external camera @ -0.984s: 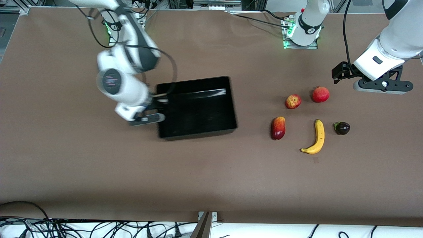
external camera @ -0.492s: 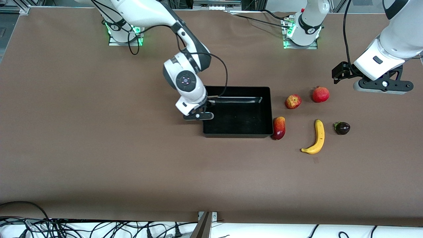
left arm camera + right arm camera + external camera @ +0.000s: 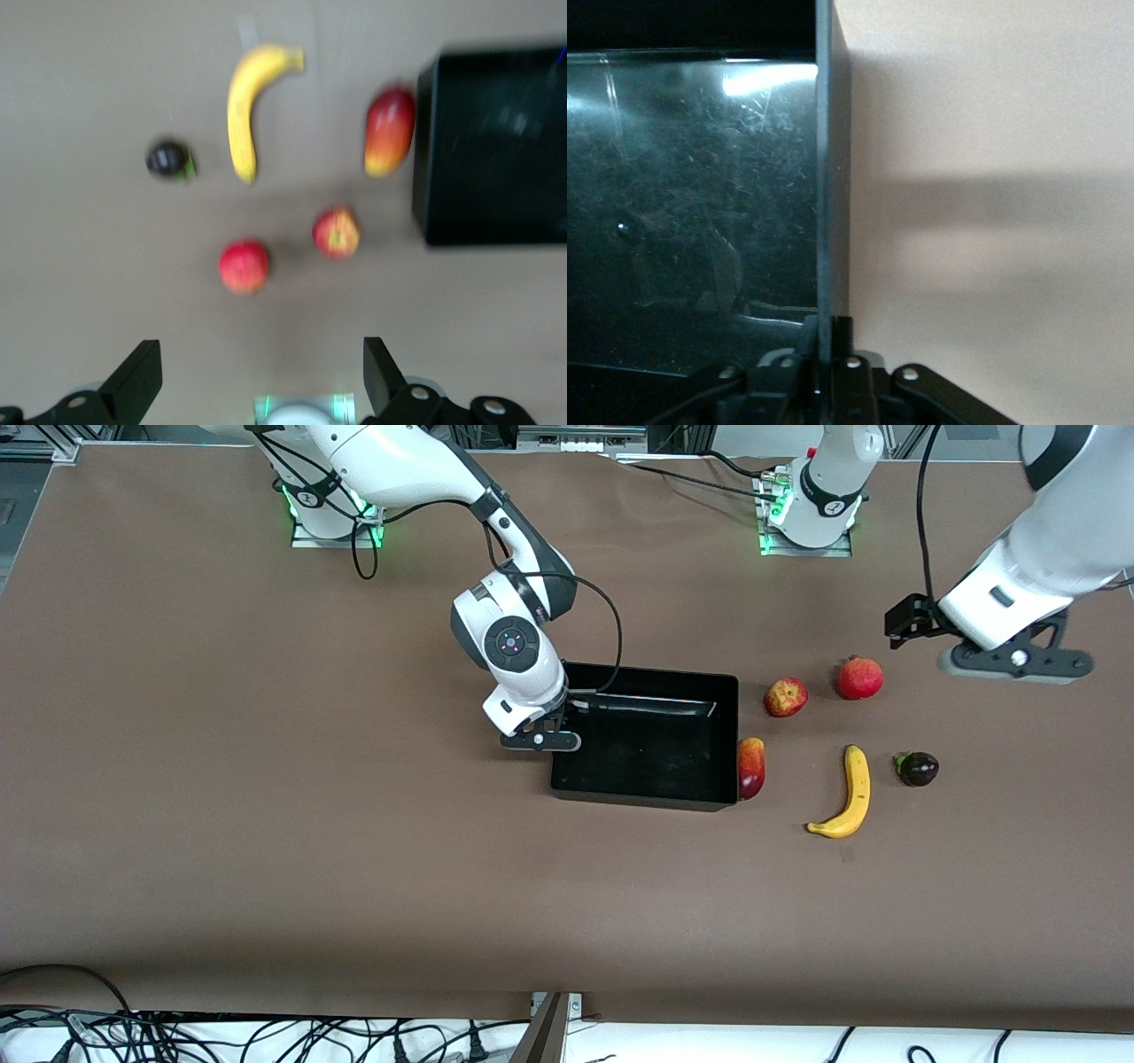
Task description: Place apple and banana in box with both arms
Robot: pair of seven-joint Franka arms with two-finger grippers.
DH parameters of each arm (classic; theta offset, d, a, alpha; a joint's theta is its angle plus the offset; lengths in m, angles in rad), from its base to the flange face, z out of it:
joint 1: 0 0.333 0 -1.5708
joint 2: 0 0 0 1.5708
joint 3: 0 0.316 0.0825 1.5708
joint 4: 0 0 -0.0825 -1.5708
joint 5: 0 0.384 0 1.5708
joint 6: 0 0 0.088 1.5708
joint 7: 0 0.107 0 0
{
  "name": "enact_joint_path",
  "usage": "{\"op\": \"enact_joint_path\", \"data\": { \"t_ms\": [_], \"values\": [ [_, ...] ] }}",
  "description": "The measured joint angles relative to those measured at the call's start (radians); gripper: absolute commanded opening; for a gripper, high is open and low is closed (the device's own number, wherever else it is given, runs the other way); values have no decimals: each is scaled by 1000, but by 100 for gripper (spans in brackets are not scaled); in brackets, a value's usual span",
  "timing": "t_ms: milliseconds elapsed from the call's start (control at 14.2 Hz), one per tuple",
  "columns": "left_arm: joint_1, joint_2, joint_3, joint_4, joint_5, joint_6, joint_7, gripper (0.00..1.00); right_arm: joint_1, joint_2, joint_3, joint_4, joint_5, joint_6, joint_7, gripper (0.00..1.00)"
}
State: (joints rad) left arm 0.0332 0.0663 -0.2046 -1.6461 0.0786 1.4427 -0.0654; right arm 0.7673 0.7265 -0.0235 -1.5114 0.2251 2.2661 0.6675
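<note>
Box-positioning step. My right gripper (image 3: 556, 731) pinches the wall of the box (image 3: 644, 790) at the end toward the right arm; box empty, its other end touching the mango (image 3: 751, 767). Left gripper (image 3: 1005, 662) hangs wide open over bare table near the pomegranate (image 3: 859, 677).

Apple (image 3: 786, 696) and banana (image 3: 846, 794) lie on the table outside the box.

Next: let go of the wall, then pick fruit. Right fingertips mostly hidden in the front view.
</note>
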Motion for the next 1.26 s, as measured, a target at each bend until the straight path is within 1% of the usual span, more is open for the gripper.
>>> {"op": "enact_joint_path", "data": {
  "t_ms": [70,141,281,422,632,843,984,1124,1195,1265],
  "values": [
    [-1,38,-9,-4,0,-48,0,100,0,0,-3,6,0,0,0,100],
    [-3,79,-15,-9,0,-62,-1,100,-1,-3,-8,13,0,1,0,100],
    [-7,152,-20,-30,0,-27,-5,100,-8,-20,-26,31,0,-1,0,100],
    [-7,188,-21,-107,0,110,-28,100,-19,-68,-83,45,0,-49,0,100],
    [-7,200,-21,-296,0,399,-117,100,-56,-181,-197,53,1,-174,-55,100],
    [-8,203,-25,-481,0,674,-209,100,-73,-309,-290,51,6,-387,-223,100],
    [-8,205,-25,-572,0,791,-228,100,-73,-398,-360,30,5,-499,-337,100],
    [-8,215,-25,-624,0,860,-245,100,-74,-492,-417,-28,-1,-550,-429,100],
    [-8,227,-26,-638,0,879,-252,100,-75,-541,-435,-66,-20,-560,-453,100],
    [-8,243,-27,-643,0,890,-259,77,-76,-593,-443,-111,-56,-565,-466,100]
  ]
}}
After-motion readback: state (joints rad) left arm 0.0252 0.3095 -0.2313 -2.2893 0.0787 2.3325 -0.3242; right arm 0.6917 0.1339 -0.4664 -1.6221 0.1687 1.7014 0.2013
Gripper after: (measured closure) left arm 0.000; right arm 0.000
